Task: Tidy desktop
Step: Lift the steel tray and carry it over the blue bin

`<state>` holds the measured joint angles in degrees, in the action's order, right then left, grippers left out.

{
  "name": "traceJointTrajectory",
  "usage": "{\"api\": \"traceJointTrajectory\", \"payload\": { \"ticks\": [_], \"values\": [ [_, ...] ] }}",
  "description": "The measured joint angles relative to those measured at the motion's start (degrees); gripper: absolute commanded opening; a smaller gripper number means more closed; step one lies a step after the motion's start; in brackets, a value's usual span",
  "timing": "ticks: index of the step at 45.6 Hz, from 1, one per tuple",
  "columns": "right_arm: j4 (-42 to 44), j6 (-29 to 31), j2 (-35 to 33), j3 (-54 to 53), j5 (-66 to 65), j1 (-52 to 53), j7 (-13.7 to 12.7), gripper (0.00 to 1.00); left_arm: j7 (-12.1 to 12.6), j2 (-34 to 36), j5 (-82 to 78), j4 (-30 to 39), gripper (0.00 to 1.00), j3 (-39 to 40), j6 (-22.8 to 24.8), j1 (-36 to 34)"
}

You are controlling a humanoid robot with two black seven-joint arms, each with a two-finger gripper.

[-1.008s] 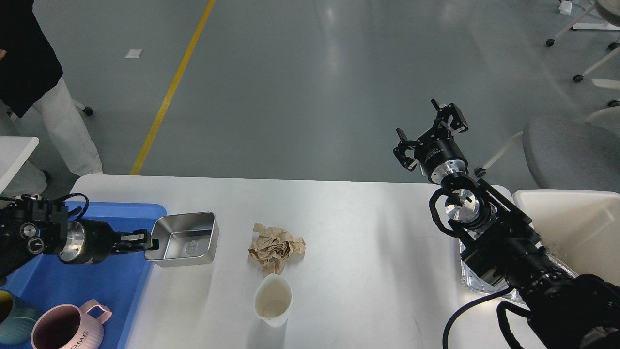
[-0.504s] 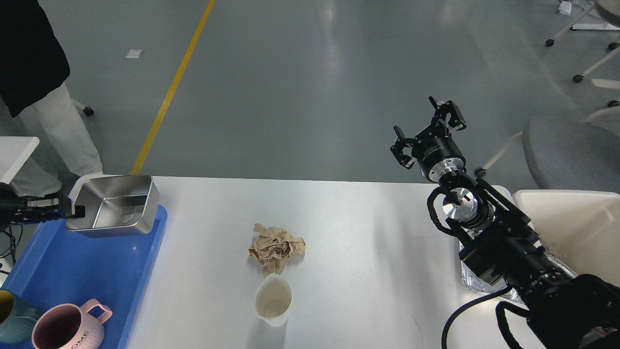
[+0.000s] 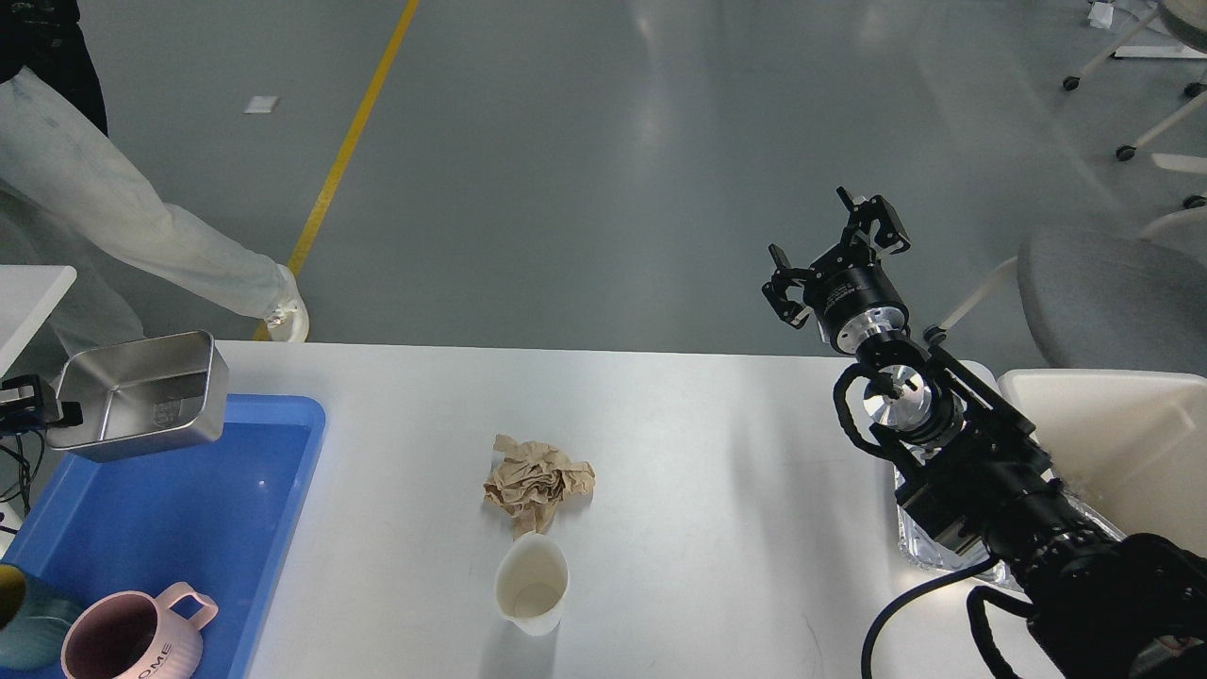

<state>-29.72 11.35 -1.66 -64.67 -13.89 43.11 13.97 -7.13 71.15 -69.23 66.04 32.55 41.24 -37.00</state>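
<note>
White bench (image 3: 717, 443) fills the middle, bearing crumpled paper (image 3: 537, 483) and a cup (image 3: 532, 583). A steel tin (image 3: 141, 394) is pinched by the left tool (image 3: 42, 410) above the blue tray (image 3: 170, 528). The right tool (image 3: 830, 255) is held spread.

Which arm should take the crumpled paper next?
Right. The right gripper is open and empty, while the left gripper holds the steel container over the blue tray. Crumpled paper lies mid-desktop.
</note>
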Motion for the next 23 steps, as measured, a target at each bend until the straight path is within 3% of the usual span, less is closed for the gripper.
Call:
{"api": "traceJointTrajectory", "payload": {
  "ticks": [12, 23],
  "values": [
    [0.00, 0.08, -0.01, -0.02, 0.00, -0.34, 0.00, 1.00, -0.16, -3.29, 0.00, -7.74, 0.00, -5.87, -5.94, 0.59],
    [0.00, 0.08, -0.01, 0.07, 0.00, -0.79, 0.00, 1.00, -1.96, -9.19, -0.01, -15.66, 0.00, -7.90, -9.72, 3.32]
  ]
}}
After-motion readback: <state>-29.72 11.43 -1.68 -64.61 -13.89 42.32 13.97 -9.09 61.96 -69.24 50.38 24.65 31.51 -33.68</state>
